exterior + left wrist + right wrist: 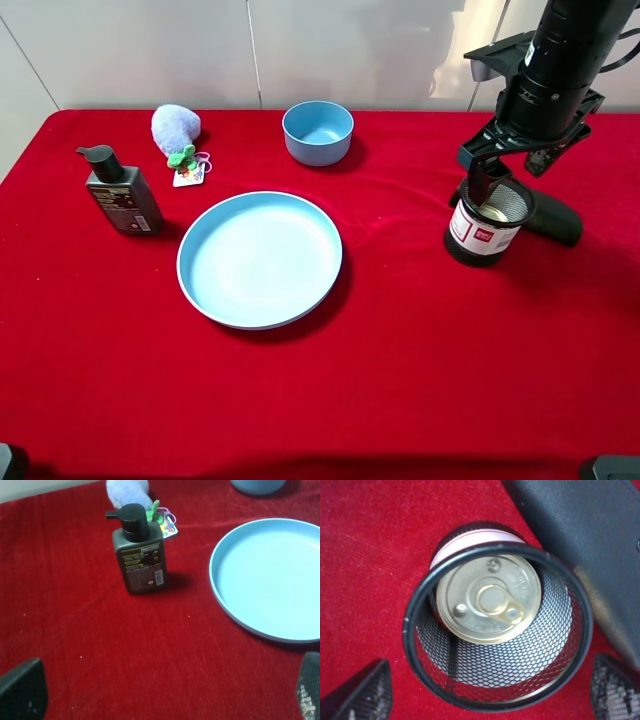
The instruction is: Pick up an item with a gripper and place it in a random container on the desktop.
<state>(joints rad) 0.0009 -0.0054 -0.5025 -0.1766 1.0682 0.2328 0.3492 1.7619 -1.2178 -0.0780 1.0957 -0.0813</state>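
The small tin can (490, 600) with a gold pull-tab lid lies inside the black wire-mesh cup (520, 667), lid up. In the high view the cup (478, 232) stands on the red desktop (400, 350) at the right, and a bit of the can (495, 213) shows inside. My right gripper (503, 172) hangs just above the cup's mouth. It is open and empty, its fingers (362, 692) spread wide apart on either side of the cup (490, 690). My left gripper (165, 692) is open and empty, held back well away from the pump bottle.
A dark pump bottle (122, 190) stands at the left, also in the left wrist view (139, 550). A light blue plate (260, 258) is in the middle, a light blue bowl (318, 132) behind it, a plush toy (176, 130) at the back left. A black object (555, 218) lies against the cup's right.
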